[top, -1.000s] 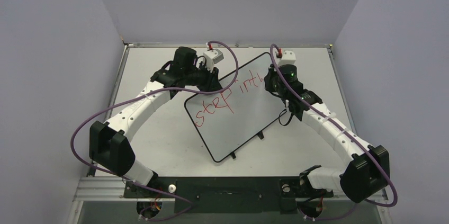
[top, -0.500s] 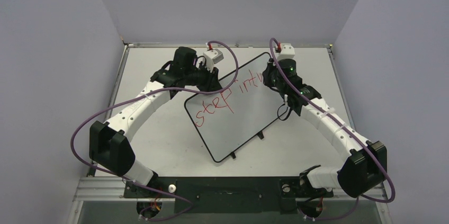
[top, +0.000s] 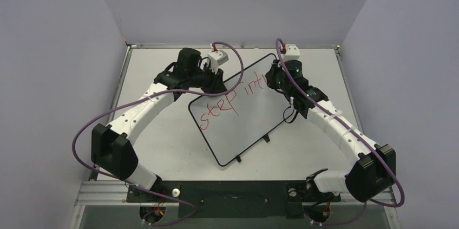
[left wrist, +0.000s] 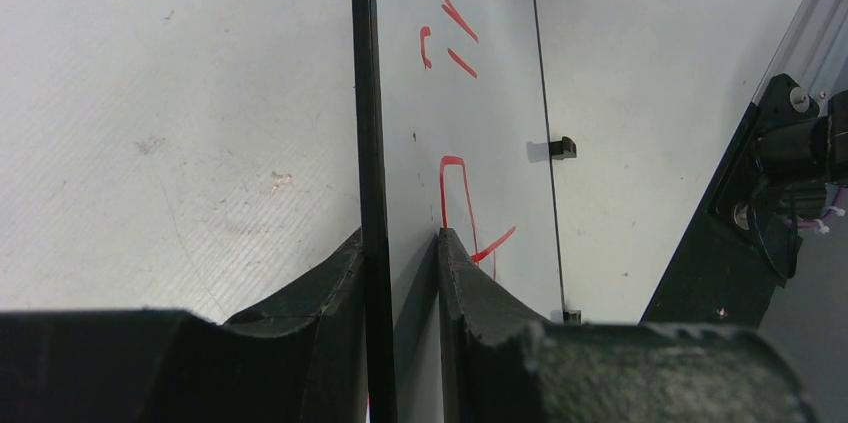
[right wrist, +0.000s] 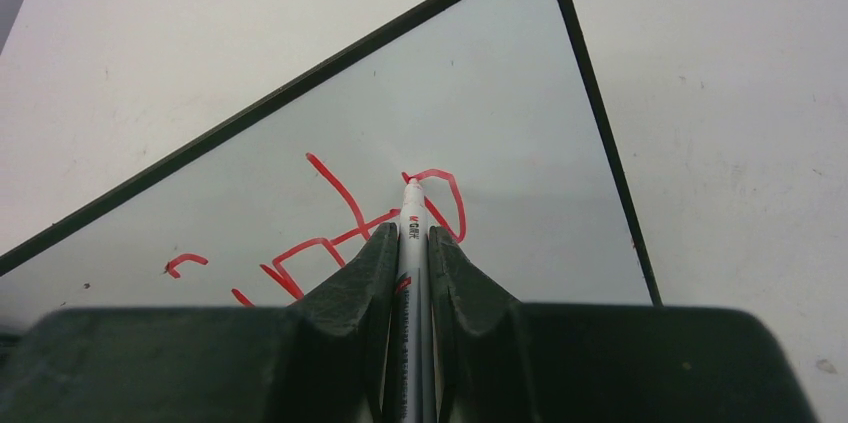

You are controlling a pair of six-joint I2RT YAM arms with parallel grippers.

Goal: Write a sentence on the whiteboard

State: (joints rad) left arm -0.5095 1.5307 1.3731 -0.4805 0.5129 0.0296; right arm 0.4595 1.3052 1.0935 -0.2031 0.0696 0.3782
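On whiteboard [top: 243, 126] edge — left hand [left wrist: 398, 245] clamped, marker [right wrist: 410, 235] tip near corner

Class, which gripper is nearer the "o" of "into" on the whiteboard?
Right. The right gripper holds a marker with its tip at that letter; the left gripper clamps the edge of the whiteboard, away from it.

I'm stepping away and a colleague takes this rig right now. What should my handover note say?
Left hand: shut on the whiteboard edge, bracing it.
Right hand: shut on a marker, tip on the board at the "o".
The whiteboard sits diagonally on the table.
Done: the sentence reads "step into" in red.
Left: the remaining words; the board's lower half is blank.
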